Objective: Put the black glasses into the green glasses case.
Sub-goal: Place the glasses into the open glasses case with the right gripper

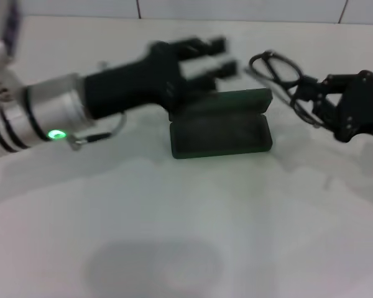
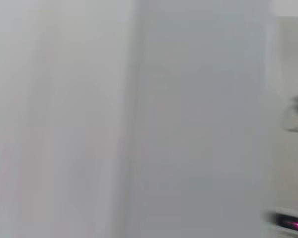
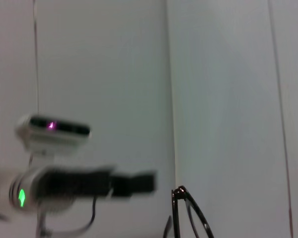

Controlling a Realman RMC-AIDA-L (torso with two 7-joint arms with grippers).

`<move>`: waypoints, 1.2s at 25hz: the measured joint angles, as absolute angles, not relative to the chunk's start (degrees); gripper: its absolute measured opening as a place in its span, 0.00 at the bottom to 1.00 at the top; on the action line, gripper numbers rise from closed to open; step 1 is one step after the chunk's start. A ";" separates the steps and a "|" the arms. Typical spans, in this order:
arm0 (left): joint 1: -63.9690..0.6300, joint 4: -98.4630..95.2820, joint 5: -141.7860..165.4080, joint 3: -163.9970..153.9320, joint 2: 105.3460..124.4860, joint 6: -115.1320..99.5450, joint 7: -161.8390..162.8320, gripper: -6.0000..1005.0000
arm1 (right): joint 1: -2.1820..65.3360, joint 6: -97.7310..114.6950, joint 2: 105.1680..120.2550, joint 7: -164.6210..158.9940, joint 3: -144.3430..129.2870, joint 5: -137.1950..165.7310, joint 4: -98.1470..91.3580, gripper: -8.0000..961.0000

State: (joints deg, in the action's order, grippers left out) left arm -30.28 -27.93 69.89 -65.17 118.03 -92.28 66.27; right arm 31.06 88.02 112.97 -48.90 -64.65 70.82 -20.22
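A white table (image 1: pixel 174 236) fills most of the head view, with a pale tiled wall (image 1: pixel 236 9) running along the top edge. The left arm (image 1: pixel 50 115), silver and black with a green light, reaches in from the left edge toward the centre; its left claw (image 1: pixel 221 57) hovers in the upper middle of the frame, just above the back of the case, with its fingers apart and nothing between them. Below it, at the centre of the frame, the green glasses case (image 1: pixel 221 127) lies open on the table, lid raised at the rear and dark lining showing. At the right edge, the right claw (image 1: pixel 320 93) is clamped on the black glasses (image 1: pixel 276 68), holding them in the air to the upper right of the case, lenses toward the case and clear of it. In the right wrist view the black frame shows at the bottom centre, with the left arm at lower left.
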 joint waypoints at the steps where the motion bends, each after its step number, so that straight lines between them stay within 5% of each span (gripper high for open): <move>1: -29.31 -27.78 69.97 -62.02 118.16 -90.46 66.27 0.49 | 30.85 85.61 113.59 -48.01 -64.95 73.03 -22.61 0.11; 6: -26.72 -27.25 70.17 -54.21 118.41 -79.79 65.36 0.49 | 30.11 76.42 115.95 -48.52 -67.00 82.15 -32.30 0.12; 30: -30.26 -24.92 69.98 -50.58 118.12 -71.94 65.60 0.49 | 27.67 38.58 116.17 -47.98 -101.01 82.22 -52.52 0.13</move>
